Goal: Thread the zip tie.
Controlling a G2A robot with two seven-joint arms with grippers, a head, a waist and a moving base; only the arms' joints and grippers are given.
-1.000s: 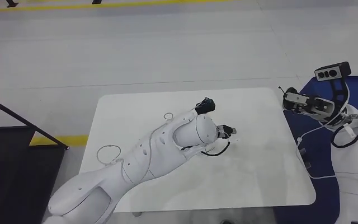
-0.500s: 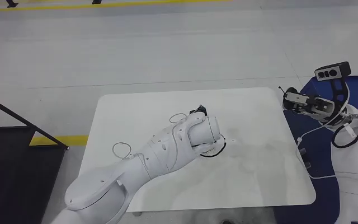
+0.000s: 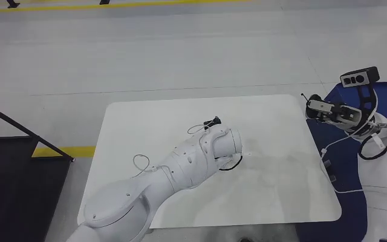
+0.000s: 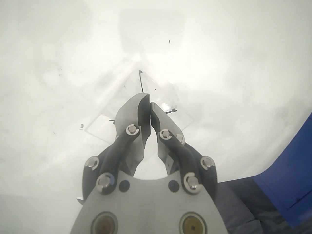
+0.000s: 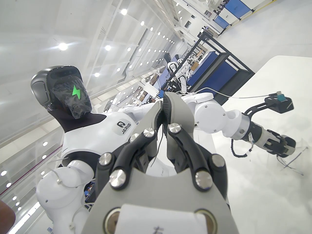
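My left jaws are pinched tight on the zip tie (image 4: 141, 81), low over the bench (image 4: 231, 49); it runs straight ahead past my tips. Right jaws, closed on a thin dark strand (image 5: 159, 142), sit well apart, so left's nearer.

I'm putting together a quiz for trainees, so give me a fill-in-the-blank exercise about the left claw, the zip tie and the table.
The left claw is ___, not open. The thin zip tie poking past its tips is coloured ___. The table below is coloured ___.
Missing words: shut, black, white.
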